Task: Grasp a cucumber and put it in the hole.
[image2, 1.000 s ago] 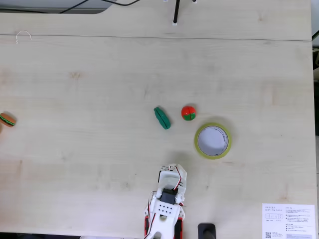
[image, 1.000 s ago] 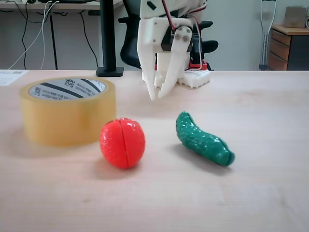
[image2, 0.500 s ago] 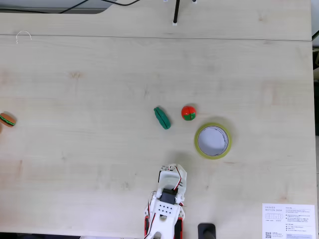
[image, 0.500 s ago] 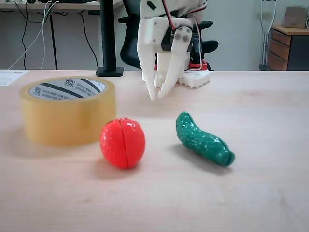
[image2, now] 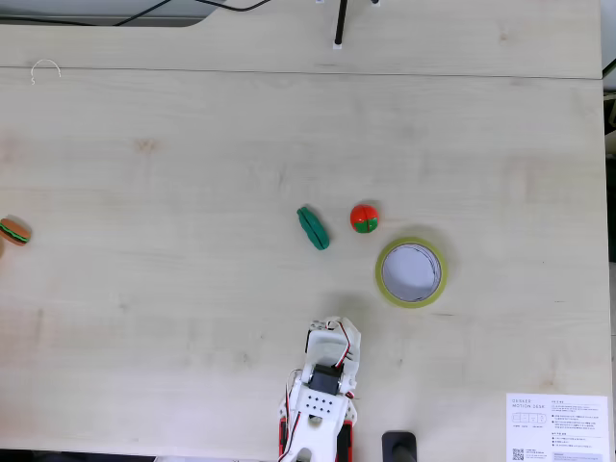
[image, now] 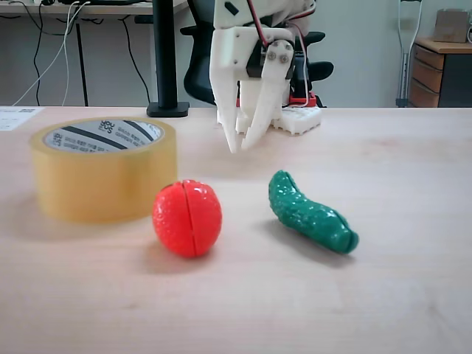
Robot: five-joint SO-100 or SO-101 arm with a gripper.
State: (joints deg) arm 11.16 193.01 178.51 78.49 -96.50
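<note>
From my station I see the white plastic two-finger gripper [image: 238, 145] hanging in the upper middle of a fixed view at table height, its fingers [image: 259, 118] pointing down with the tips drawn close together and nothing between them, clear of the pale wooden tabletop [image: 413, 192]. The small dark green, bumpy, glossy plastic toy cucumber [image: 310, 214] lies on its side just right of centre in that view, nearer the camera than the fingers and apart from them. Left of it, with a gap between, sits the round red plastic toy tomato [image: 187, 217], split by a seam down its middle. Further left stands the big yellowish-tan roll of packing tape [image: 103, 169], lying flat, its round centre hole [image: 103, 136] ringed by a white cardboard core with black print. In a fixed view from above, the gripper [image2: 333, 328] sits at the lower middle of the frame, the cucumber [image2: 313, 228] lies near the centre, the red toy [image2: 364, 218] just to its right, and the tape roll [image2: 411, 272] lower right of that with its hole [image2: 411, 270] open. A small toy burger [image2: 14, 231] rests at the far left edge, and a printed white sheet [image2: 558, 425] lies in the lower right corner.
</note>
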